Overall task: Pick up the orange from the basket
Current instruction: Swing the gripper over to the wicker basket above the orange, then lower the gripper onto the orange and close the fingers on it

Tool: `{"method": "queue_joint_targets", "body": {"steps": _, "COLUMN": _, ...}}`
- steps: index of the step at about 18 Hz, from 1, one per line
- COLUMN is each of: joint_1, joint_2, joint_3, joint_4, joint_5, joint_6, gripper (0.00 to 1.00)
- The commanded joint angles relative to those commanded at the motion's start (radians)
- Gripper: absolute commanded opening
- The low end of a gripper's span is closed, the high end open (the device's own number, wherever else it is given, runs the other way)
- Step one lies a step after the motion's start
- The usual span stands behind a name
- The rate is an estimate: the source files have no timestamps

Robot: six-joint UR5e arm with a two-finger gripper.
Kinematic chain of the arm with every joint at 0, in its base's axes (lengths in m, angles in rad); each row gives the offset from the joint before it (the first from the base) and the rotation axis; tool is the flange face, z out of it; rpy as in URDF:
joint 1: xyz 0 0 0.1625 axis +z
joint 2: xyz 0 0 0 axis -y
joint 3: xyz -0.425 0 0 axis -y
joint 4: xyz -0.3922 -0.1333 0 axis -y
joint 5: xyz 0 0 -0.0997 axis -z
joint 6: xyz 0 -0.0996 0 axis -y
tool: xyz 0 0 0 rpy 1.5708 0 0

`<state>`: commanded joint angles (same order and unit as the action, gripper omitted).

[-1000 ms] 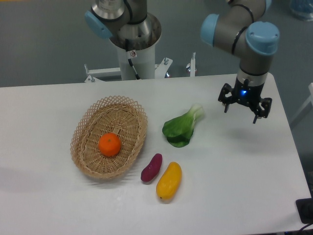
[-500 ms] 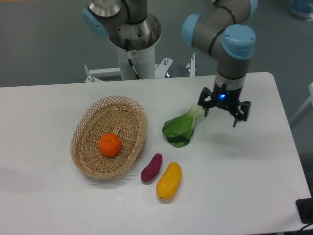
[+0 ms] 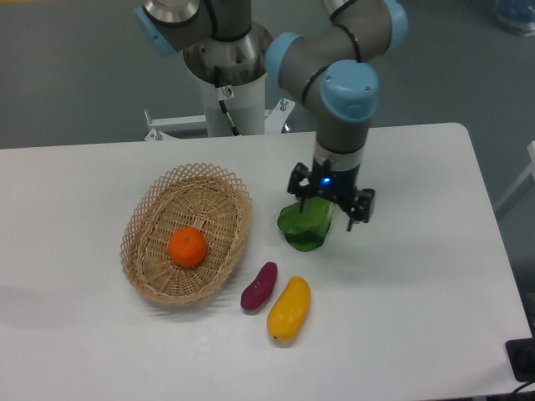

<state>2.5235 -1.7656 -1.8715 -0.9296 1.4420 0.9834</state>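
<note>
The gripper (image 3: 331, 204) has slid left across the table since a moment ago and now hangs over the leafy green bok choy (image 3: 304, 227), hiding its pale stalk end. Nothing else has moved. Nearest the front edge of the white table (image 3: 418, 317) lies a yellow mango (image 3: 288, 308), and a small purple sweet potato (image 3: 259, 286) lies just beside it on its left. A bit farther back, toward the left side of the table, sits the woven basket (image 3: 142, 219). The orange (image 3: 188, 246) rests inside the basket, near its middle, touched by nothing. The bok choy lies right of the basket, around the middle of the table. The gripper's two fingers are spread apart and hold nothing. A blue light glows on it. The arm's base stands past the back edge.
</note>
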Motion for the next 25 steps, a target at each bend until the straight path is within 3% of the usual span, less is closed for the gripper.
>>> {"method": "queue_joint_targets", "body": {"steps": 10, "joint_1": -0.087, "joint_2": -0.002, "joint_3": -0.003, "joint_4": -0.003, "joint_5": -0.081, "joint_6": -0.136, "gripper": 1.0}}
{"method": "queue_joint_targets", "body": {"steps": 17, "joint_1": -0.129, "joint_2": 0.0, "joint_3": -0.041, "joint_4": -0.002, "joint_5": -0.141, "joint_6": -0.153, "gripper": 1.0}}
{"method": "queue_joint_targets", "body": {"steps": 25, "joint_1": -0.242, "joint_2": -0.015, "joint_3": -0.051, "joint_4": 0.005, "joint_5": -0.14, "joint_6": -0.209, "gripper": 1.0}}
